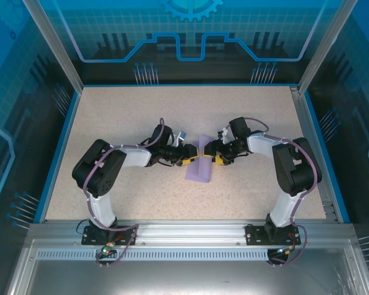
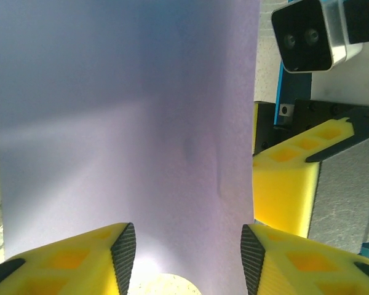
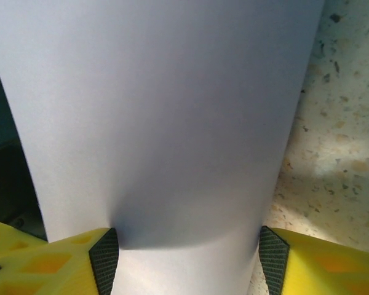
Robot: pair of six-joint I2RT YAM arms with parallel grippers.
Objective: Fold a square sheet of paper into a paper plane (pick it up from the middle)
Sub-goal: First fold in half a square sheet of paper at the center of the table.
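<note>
Spotted the square sheet of paper (image 1: 200, 172) mid table (image 1: 123, 117), squarely between left gripper (image 1: 190, 160) on its left side and right gripper (image 1: 213, 158) on its right, tips nearly meeting over it. Plain lavender, no sharp crease visible. Looks bowed up rather than lying flat, with a soft shadow across the near end in the right wrist view.

Reading left gripper as wide: yellow fingers (image 2: 67, 261) well apart, sheet spanning the gap between the dark pads (image 2: 124, 252). Same call on right gripper in its own wrist view: wide, sheet running from pad to pad. Can't tell whether the pads actually press the paper edges or just straddle them.

From left wrist, also seeing one yellow finger of right gripper and its wrist camera (image 2: 310, 34) just right of the sheet.
</note>
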